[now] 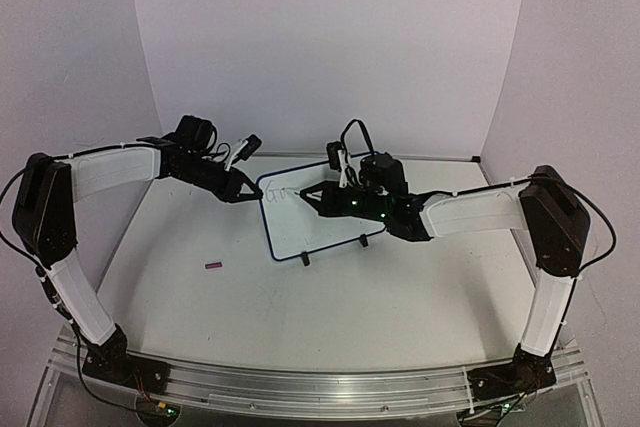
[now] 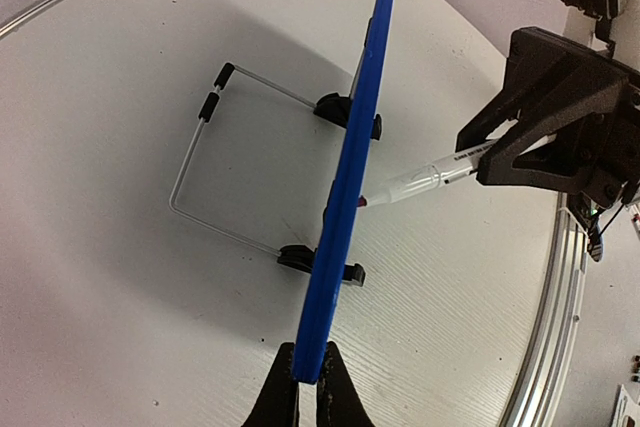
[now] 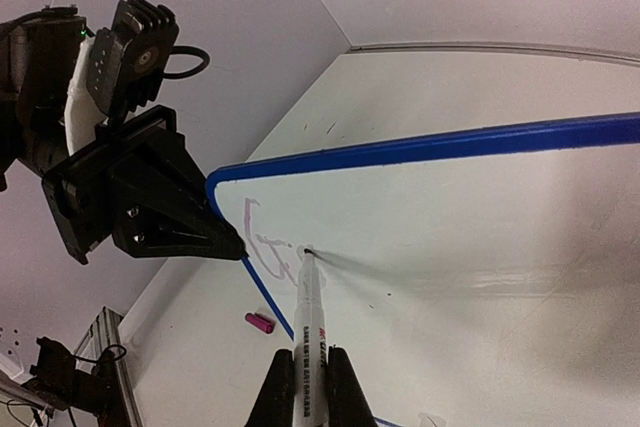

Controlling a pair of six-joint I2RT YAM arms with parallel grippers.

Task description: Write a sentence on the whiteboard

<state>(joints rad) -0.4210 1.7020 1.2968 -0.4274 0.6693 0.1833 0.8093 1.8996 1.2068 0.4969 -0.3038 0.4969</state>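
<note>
- The whiteboard (image 1: 322, 237) is stood upright on the table (image 1: 200, 297), its 9 o'clock edge clamped by the left gripper (image 1: 252, 195).
- A marker (image 3: 305, 297) is gripped by the right gripper (image 1: 303, 193), tip on the board (beside faint first letters (image 3: 268, 252)).

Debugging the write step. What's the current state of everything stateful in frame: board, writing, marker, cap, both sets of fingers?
whiteboard: upright on its feet, one edge clamped
sentence: barely begun, first letters only
marker: uncapped, tip on the board
pink cap: off, lying on the table
left fingers: shut on the whiteboard's edge
right fingers: shut on the marker
</note>
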